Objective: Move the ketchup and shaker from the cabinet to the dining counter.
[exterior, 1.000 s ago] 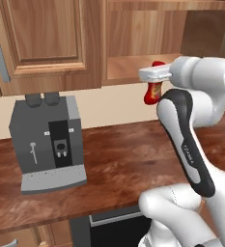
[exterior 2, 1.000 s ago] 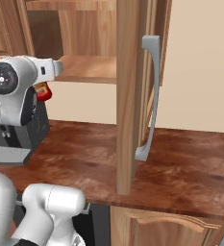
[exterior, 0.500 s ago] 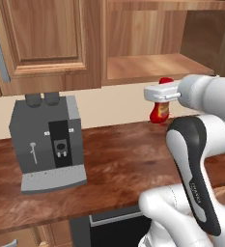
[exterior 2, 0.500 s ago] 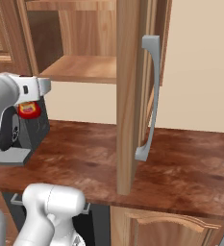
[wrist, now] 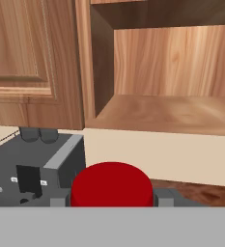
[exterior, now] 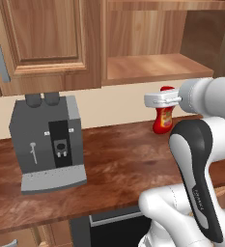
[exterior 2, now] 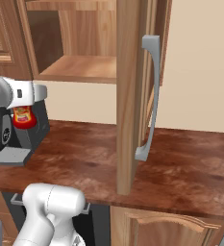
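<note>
My gripper (exterior: 165, 99) is shut on the ketchup (exterior: 162, 119), a small red bottle with a yellowish label, gripped near its cap. The bottle hangs upright high above the wall counter (exterior: 114, 164), about level with and in front of the open cabinet's bare lower shelf (exterior: 152, 66). From the right, the ketchup (exterior 2: 23, 116) hangs under the gripper (exterior 2: 31, 93), beside the coffee machine. In the hand view its red cap (wrist: 111, 185) sits between the fingertips (wrist: 163, 198), facing the cabinet shelf (wrist: 176, 112). The shaker and the dining counter are out of view.
A grey coffee machine (exterior: 49, 140) stands on the wall counter at the left. The cabinet's open door (exterior 2: 130, 91) with its silver bar handle (exterior 2: 151, 96) juts out over the counter on the right. A closed cabinet door (exterior: 46, 41) is above the machine.
The gripper has stayed at about shelf height with the ketchup and drawn back from the cabinet. The bottle now hangs high over the wall counter.
</note>
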Robot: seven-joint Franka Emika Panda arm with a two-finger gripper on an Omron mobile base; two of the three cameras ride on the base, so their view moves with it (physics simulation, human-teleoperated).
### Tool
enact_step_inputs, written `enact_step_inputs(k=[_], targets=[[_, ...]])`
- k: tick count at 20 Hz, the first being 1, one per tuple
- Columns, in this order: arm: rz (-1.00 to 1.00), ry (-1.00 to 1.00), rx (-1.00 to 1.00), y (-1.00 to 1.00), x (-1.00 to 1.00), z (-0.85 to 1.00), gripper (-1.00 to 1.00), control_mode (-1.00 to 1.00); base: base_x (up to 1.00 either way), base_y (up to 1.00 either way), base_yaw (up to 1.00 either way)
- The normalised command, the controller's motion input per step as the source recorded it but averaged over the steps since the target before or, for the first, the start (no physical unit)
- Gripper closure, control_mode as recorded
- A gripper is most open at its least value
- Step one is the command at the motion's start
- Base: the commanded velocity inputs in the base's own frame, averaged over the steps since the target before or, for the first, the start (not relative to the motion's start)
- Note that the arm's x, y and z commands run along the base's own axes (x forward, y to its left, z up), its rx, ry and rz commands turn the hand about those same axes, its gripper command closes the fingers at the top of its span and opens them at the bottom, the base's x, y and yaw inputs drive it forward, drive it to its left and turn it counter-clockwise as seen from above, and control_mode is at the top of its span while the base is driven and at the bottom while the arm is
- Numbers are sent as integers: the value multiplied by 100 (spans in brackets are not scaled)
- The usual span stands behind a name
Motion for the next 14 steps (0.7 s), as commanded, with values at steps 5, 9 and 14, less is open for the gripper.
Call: enact_step_inputs(k=[5,9,14], targets=[[0,0,0,0,0,0,100,-100,0,0,0],[0,0,0,0,0,0,100,100,-5,1,0],[0,0,0,0,0,0,100,100,-38,10,0]])
